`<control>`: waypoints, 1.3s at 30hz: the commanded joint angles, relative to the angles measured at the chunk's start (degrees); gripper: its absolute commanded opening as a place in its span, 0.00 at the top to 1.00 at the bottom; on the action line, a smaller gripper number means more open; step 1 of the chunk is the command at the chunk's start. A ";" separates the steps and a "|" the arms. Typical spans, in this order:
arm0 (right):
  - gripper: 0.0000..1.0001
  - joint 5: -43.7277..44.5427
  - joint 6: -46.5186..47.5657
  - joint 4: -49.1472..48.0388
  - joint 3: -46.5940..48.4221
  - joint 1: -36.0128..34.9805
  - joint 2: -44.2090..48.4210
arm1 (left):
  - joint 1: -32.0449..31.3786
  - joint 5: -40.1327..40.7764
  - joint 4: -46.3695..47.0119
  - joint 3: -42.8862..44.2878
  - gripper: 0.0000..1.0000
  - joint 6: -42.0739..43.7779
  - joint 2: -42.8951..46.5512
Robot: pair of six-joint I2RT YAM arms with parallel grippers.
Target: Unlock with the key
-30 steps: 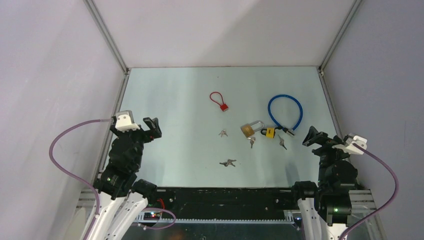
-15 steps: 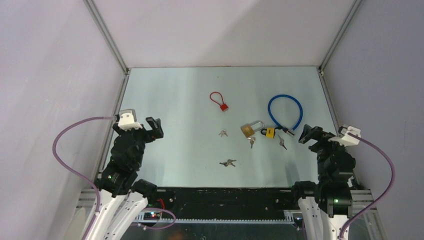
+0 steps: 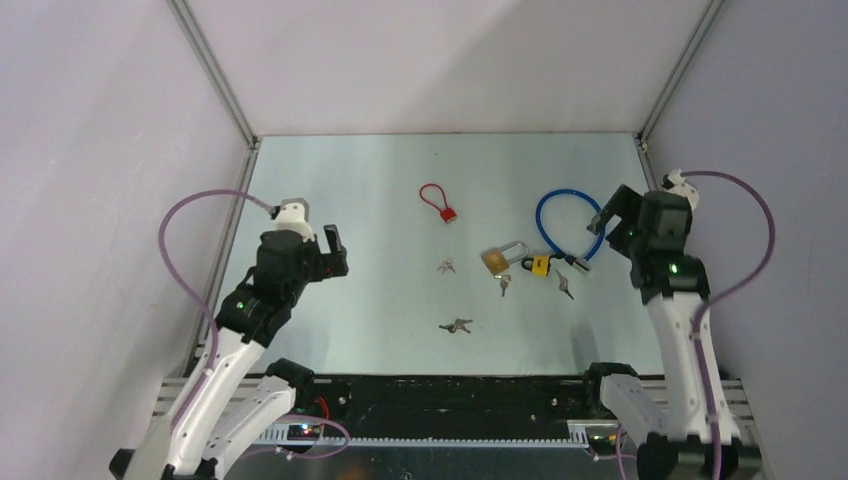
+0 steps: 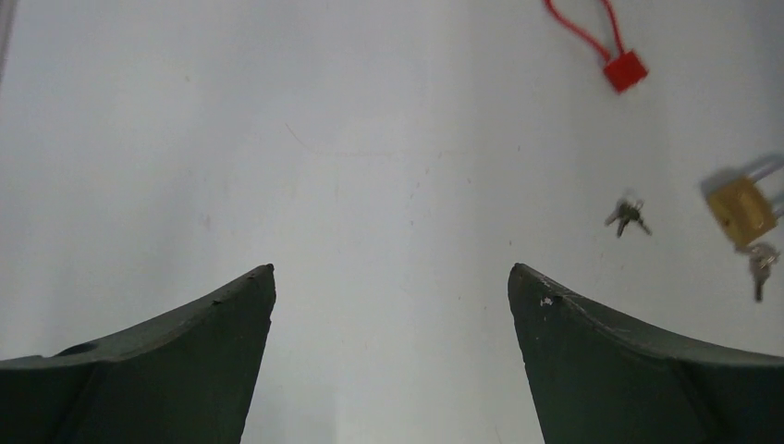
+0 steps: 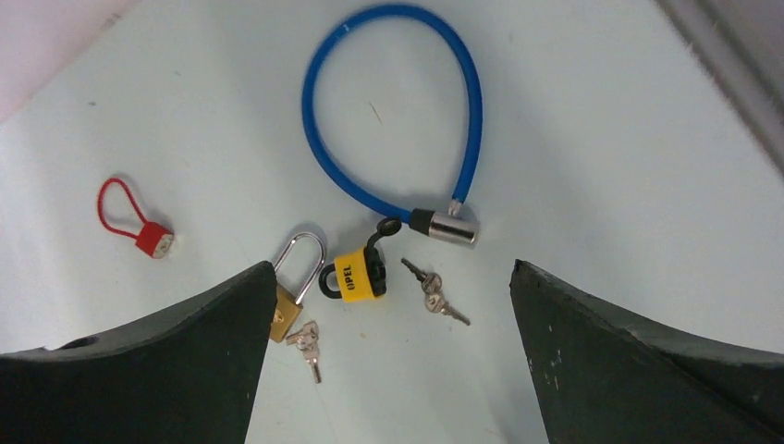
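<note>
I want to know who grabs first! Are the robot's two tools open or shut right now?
Left tool: open, holding nothing.
Right tool: open, holding nothing.

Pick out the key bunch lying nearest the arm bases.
The small silver key bunch lying alone in front; the other three lie farther back, near the locks.

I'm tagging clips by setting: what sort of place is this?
Likely a robot test cell in a lab: plain white panels on aluminium framing box in a table holding padlocks and keys.
</note>
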State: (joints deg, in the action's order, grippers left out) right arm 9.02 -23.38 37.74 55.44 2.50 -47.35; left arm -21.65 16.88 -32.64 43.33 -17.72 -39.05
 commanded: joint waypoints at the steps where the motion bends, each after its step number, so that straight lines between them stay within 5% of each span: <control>1: 0.01 -4.62 -8.80 1.55 3.91 2.27 -9.88 | -0.25 -6.18 -3.22 2.81 0.00 -1.43 -3.46; 7: 0.01 -8.26 -9.43 -0.27 5.46 4.31 -21.77 | -0.25 -6.06 -3.40 2.13 0.00 1.30 -1.62; 17: 0.11 -0.99 -9.18 8.18 15.45 2.93 -47.17 | -0.24 0.05 -3.48 0.84 0.00 2.31 1.20; 39: 0.67 -3.75 -19.48 3.89 18.07 5.15 -63.38 | -0.25 0.51 -3.47 0.14 0.00 2.42 3.34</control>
State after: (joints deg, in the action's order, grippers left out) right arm 6.57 -39.59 43.81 73.28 7.14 -109.08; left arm -21.65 16.34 -36.69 43.70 -16.47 -36.32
